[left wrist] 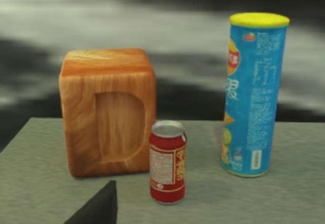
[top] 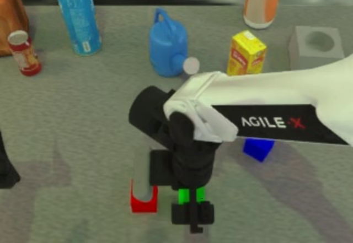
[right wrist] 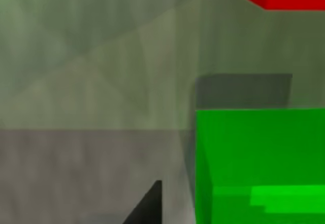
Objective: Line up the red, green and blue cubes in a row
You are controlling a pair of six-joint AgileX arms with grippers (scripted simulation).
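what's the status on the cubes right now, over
Right gripper down on green cube, beside red cube. Blue cube apart, not in row. Left arm parked, table's left edge.

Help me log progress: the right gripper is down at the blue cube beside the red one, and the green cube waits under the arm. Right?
Not quite: the colours are swapped. The top view shows the right gripper down at the green cube, beside the red cube. The blue cube is the one waiting, partly under the right arm. The left arm is parked at the table's left edge.
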